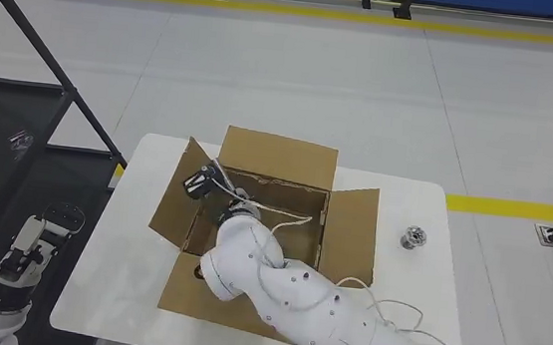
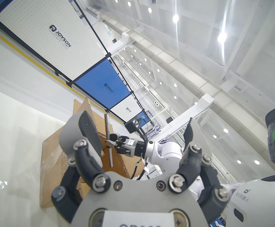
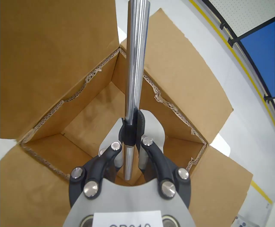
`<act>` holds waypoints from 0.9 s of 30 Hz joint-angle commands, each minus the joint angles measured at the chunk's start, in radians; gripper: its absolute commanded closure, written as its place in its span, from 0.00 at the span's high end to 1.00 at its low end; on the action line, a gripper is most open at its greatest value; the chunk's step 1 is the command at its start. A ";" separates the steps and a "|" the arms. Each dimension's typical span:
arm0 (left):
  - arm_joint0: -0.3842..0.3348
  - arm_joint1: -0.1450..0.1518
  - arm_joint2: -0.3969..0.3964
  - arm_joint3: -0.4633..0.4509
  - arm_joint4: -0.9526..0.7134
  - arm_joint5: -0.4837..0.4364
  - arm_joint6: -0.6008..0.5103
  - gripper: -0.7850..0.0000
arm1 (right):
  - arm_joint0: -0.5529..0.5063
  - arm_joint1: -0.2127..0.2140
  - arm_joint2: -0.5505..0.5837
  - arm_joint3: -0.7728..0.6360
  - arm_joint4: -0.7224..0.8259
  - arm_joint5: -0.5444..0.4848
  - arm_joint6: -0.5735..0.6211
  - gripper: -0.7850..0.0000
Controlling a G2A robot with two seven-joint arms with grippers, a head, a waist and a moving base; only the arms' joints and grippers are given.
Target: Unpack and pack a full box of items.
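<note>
An open cardboard box (image 1: 278, 158) stands on the white table (image 1: 414, 201), all its flaps folded out. My right gripper (image 3: 132, 126) is shut on a long shiny metal rod (image 3: 135, 64), gripping it near one end, above the box's open inside (image 3: 90, 116). In the top view the right gripper (image 1: 204, 181) sits over the box's left side. In the left wrist view the right gripper (image 2: 113, 144) holds the rod (image 2: 108, 133) upright over the box (image 2: 53, 154). My left gripper (image 2: 138, 124) is open and holds nothing, raised beside the table, tilted up.
A small round metal part (image 1: 412, 238) lies on the table to the right of the box. The left arm (image 1: 46, 230) is off the table's left edge, by a black frame (image 1: 20, 138). White floor with a yellow line lies behind.
</note>
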 commanded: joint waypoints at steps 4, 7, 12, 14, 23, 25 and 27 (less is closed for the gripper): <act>0.000 0.000 0.000 0.000 0.000 0.000 0.000 1.00 | 0.053 -0.082 -0.050 0.224 0.031 -0.077 0.002 0.00; 0.000 0.000 0.000 0.000 0.000 0.000 0.000 1.00 | 0.071 -0.126 -0.061 0.348 0.056 -0.100 -0.001 0.00; 0.000 0.000 0.000 0.000 0.000 0.000 0.000 1.00 | 0.095 -0.192 -0.055 0.522 0.118 -0.130 0.009 0.00; 0.000 0.000 0.000 0.000 0.000 0.000 0.000 1.00 | 0.109 -0.215 -0.047 0.579 0.150 -0.165 0.014 0.00; 0.000 0.000 0.000 0.000 0.000 0.000 0.000 1.00 | 0.156 -0.290 -0.007 0.782 0.250 -0.263 -0.032 0.00; 0.000 0.000 0.000 0.000 0.000 0.000 0.000 1.00 | 0.159 -0.303 0.000 0.815 0.266 -0.267 -0.051 0.00; 0.000 0.000 0.000 0.000 0.000 0.000 0.000 1.00 | 0.157 -0.315 -0.003 0.842 0.257 -0.255 -0.074 0.00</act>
